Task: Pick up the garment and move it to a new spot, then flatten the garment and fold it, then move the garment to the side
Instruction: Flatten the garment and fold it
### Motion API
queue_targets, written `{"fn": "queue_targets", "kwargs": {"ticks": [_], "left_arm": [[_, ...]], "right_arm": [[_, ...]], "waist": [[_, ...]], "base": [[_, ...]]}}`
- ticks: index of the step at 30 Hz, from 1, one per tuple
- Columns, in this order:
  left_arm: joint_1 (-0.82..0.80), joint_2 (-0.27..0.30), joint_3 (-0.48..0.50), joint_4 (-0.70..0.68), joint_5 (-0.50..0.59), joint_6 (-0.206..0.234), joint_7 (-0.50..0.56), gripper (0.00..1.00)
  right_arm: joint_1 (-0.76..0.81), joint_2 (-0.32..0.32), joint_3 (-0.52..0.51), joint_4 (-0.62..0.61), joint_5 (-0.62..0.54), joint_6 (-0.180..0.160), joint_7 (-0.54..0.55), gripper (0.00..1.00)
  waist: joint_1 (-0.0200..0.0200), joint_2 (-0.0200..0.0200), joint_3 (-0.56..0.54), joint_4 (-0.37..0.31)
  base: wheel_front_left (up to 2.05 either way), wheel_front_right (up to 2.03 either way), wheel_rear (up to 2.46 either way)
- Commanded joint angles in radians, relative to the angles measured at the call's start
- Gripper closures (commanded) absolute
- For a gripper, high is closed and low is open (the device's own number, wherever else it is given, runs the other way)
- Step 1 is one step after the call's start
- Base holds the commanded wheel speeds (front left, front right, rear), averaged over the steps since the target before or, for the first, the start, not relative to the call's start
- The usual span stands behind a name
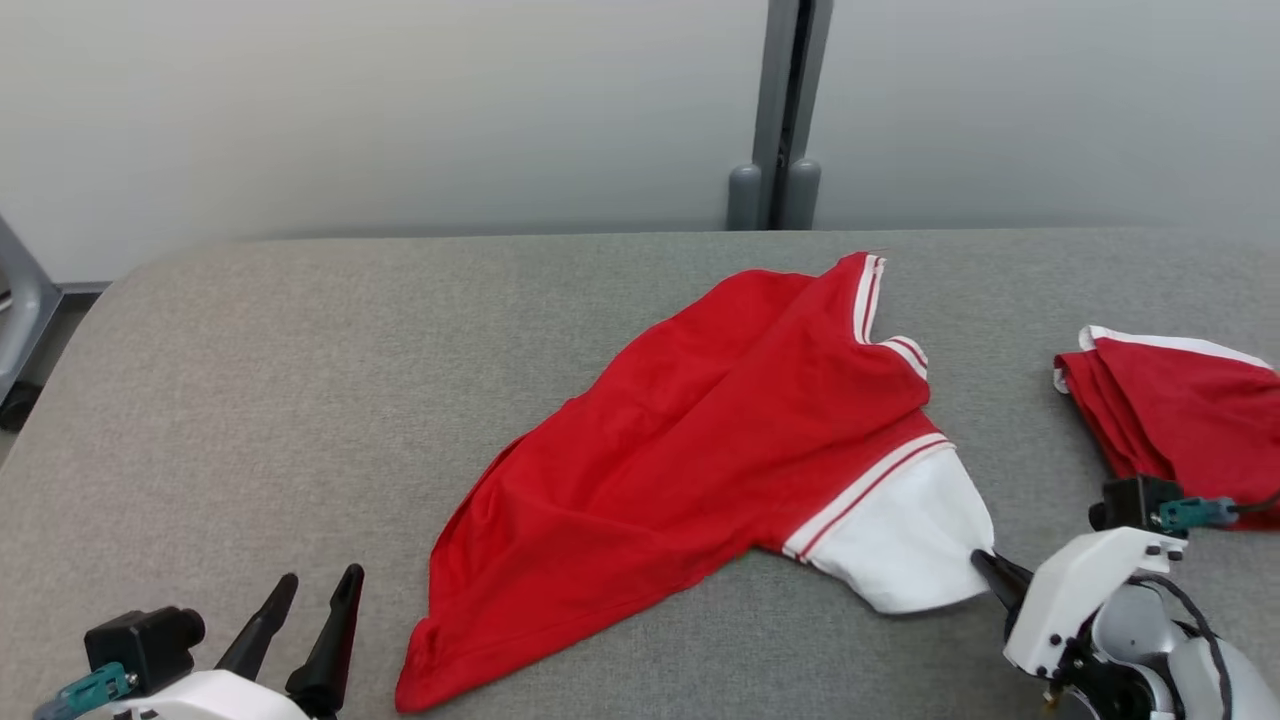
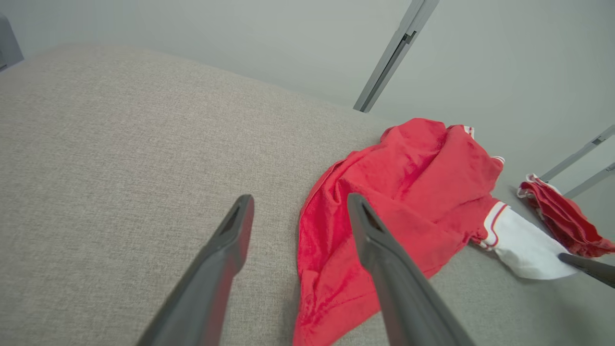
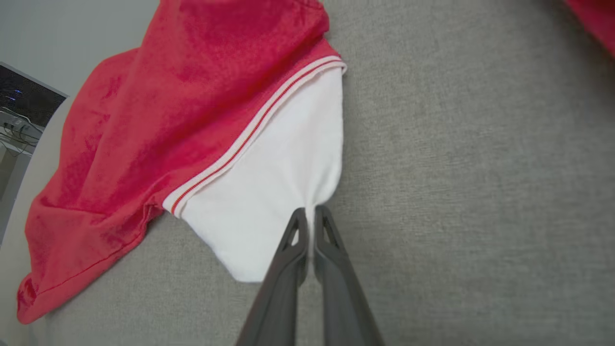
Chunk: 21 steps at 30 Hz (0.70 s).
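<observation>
Head view: the red garment (image 1: pixel 700 450) lay crumpled at the centre of the grey padded surface (image 1: pixel 250 400), its white sleeve (image 1: pixel 900 540) pointing toward 4 o'clock. The right gripper (image 1: pixel 985 562), at 4 o'clock, had its 2 fingers pinched on the sleeve's tip. The left gripper (image 1: pixel 321 575), at 7 o'clock, hung spread wide and empty, just beside the garment's hem. A second red garment (image 1: pixel 1180 410) lay folded at 3 o'clock, apart from the first, and a grey post (image 1: pixel 790 110) stood at 12 o'clock. Left wrist view: the left gripper (image 2: pixel 300 198) was wide apart above the surface, with the garment (image 2: pixel 408 192) spreading toward 2 o'clock. Right wrist view: the right gripper (image 3: pixel 311 211) was closed to a narrow slit on the puckered tip of the white sleeve (image 3: pixel 274 182), with the red body toward 10 o'clock.
</observation>
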Motion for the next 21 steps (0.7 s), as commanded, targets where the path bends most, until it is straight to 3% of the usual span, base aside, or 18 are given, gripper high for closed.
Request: {"fn": "queue_targets", "kwargs": {"ticks": [1,8,14,18,19,20,21], "left_arm": [[0.014,-0.002,0.009,0.002,0.005,0.005,-0.005,0.0],[0.069,-0.026,0.057,0.015,0.024,0.005,-0.005,0.0],[0.081,-0.039,0.077,0.029,0.044,-0.002,-0.005,0.0],[0.084,-0.042,0.09,0.035,0.052,-0.006,-0.005,0.0],[0.083,-0.042,0.09,0.036,0.053,-0.008,-0.005,0.0],[0.081,-0.042,0.091,0.037,0.054,-0.009,-0.005,0.0],[0.078,-0.042,0.092,0.037,0.056,-0.01,-0.005,0.0]], "right_arm": [[0.023,-0.019,0.001,-0.028,0.011,0.0,0.018,1.0],[0.207,-0.054,-0.033,-0.301,0.056,0.0,0.212,1.0],[0.357,-0.018,-0.09,-0.46,0.033,0.0,0.353,1.0],[0.409,0.009,-0.12,-0.515,0.0,0.0,0.38,1.0],[0.416,0.014,-0.123,-0.52,-0.012,0.0,0.383,0.95],[0.418,0.017,-0.128,-0.522,-0.022,0.0,0.381,0.09],[0.418,0.021,-0.132,-0.522,-0.032,0.0,0.374,0.09]], "waist": [[0.0,0.0,-0.017,-0.025],[0.0,0.0,-0.032,-0.079],[0.0,0.0,-0.029,-0.087],[0.0,0.0,-0.025,-0.09],[0.0,0.0,-0.024,-0.09],[0.0,0.0,-0.023,-0.09],[0.0,0.0,-0.021,-0.089]], "base": [[0.0,0.0,0.0],[0.0,0.0,0.0],[0.0,0.0,0.0],[0.0,0.0,0.0],[0.0,0.0,0.0],[0.0,0.0,0.0],[0.0,0.0,0.0]]}}
